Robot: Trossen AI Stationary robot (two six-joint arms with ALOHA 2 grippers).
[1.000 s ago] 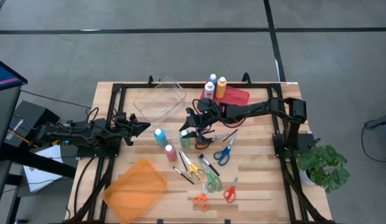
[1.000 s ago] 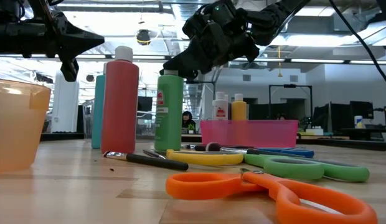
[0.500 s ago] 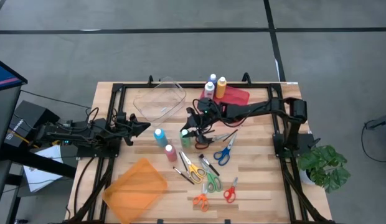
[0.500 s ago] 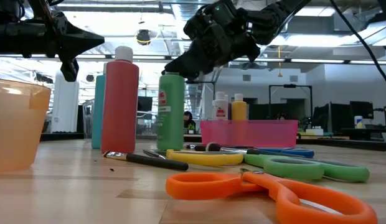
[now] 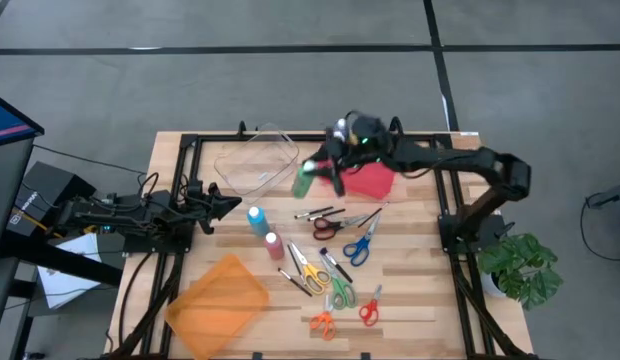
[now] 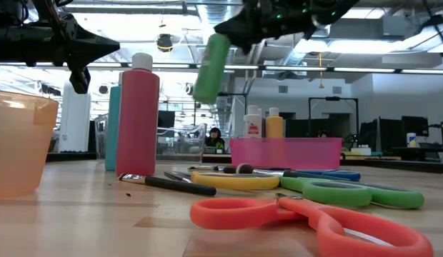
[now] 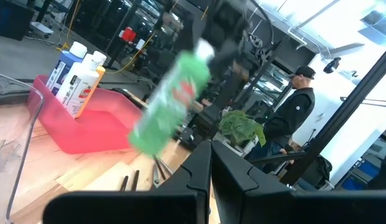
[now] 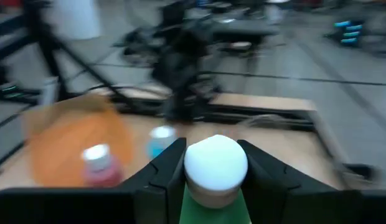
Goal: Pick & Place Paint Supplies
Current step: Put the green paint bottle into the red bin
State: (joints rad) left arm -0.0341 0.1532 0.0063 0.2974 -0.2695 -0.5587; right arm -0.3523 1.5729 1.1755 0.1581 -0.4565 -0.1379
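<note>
Right wrist view: right hand [image 8: 211, 180] pinches the green paint bottle [image 8: 216, 174] just below its white cap; bottle airborne.

No legible text, brand, number or sign found in any view. The green bottle [image 7: 171, 102] carries a red-and-white label, blurred beyond reading. The bottles in the pink tray [image 7: 87, 127] show printed labels, one blue [image 7: 61, 70] and one orange-and-white [image 7: 81, 87], with lettering too small to make out. In the low view, the far white bottle [image 6: 254, 123] bears a red label, also unreadable. A dark box [image 5: 35, 195] at the left table edge in the high view shows a small white marking, not decipherable.
</note>
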